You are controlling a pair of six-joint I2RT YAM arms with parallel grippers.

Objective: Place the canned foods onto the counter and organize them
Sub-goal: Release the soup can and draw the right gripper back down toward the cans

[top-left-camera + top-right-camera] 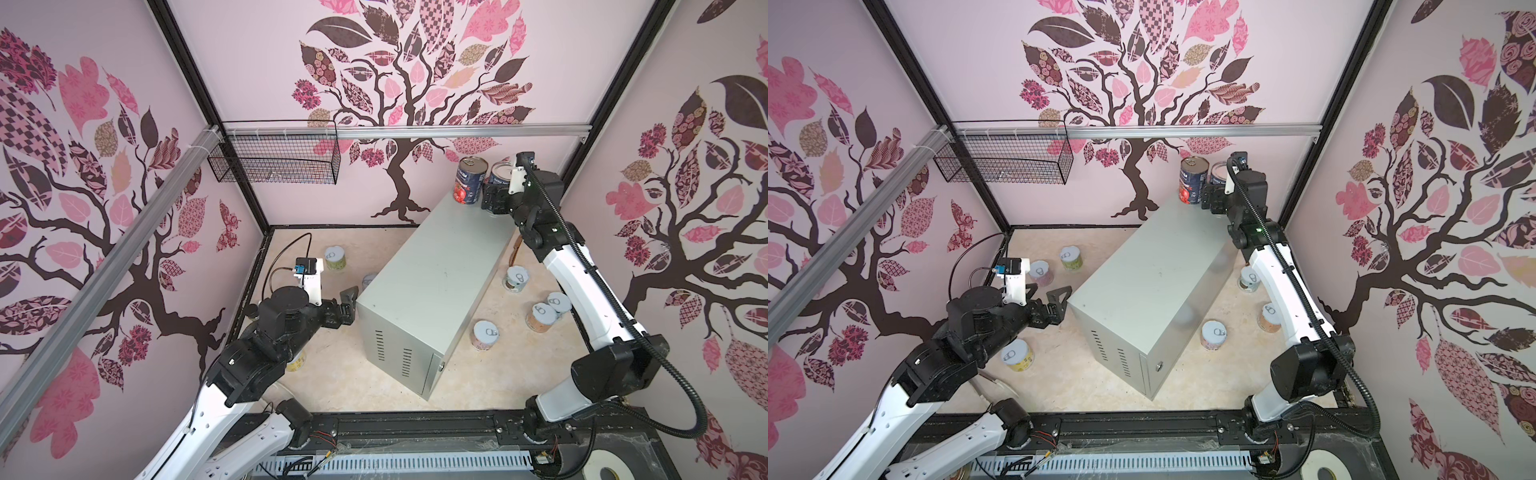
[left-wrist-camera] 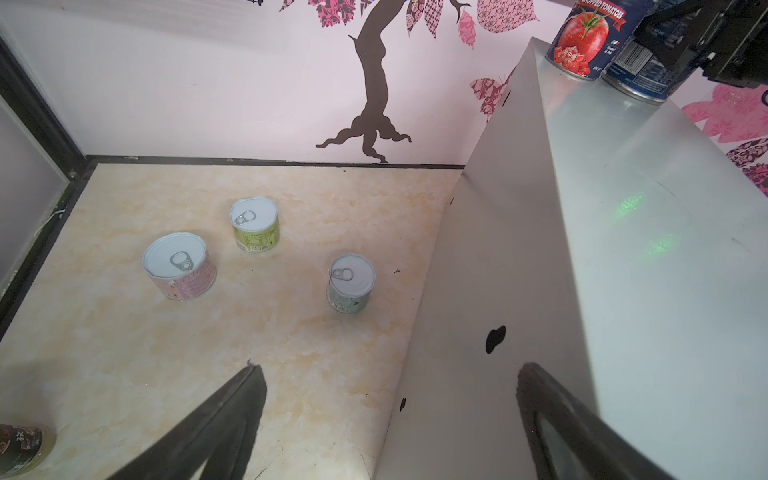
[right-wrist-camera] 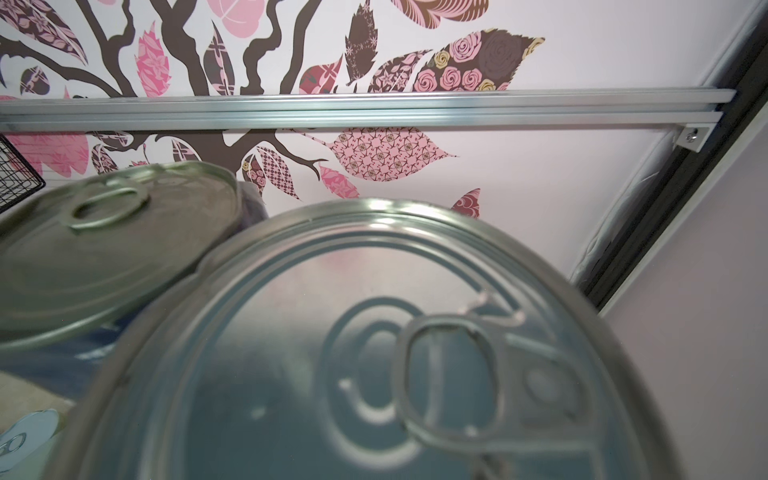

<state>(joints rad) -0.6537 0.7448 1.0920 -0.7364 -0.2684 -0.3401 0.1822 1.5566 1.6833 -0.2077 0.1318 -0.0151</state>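
The counter (image 1: 436,286) (image 1: 1150,286) is a long grey metal box lying slantwise on the floor. At its far end stand two tall cans, a tomato can (image 1: 471,180) (image 2: 582,37) and a dark blue one (image 1: 500,171) (image 2: 648,70). My right gripper (image 1: 494,199) is at the blue can, whose lid (image 3: 374,353) fills the right wrist view and hides the jaws. My left gripper (image 1: 347,303) (image 2: 390,368) hangs open and empty beside the counter's near left side. Several short pastel cans stand on the floor: pink (image 2: 179,266), green (image 2: 254,224) and pale green (image 2: 351,282) on the left, others on the right (image 1: 485,334).
A black wire basket (image 1: 274,158) hangs from the aluminium rail (image 1: 415,132) on the back wall. A yellow can (image 1: 1017,355) stands under my left arm. A small dark jar (image 2: 20,449) sits near the left wall.
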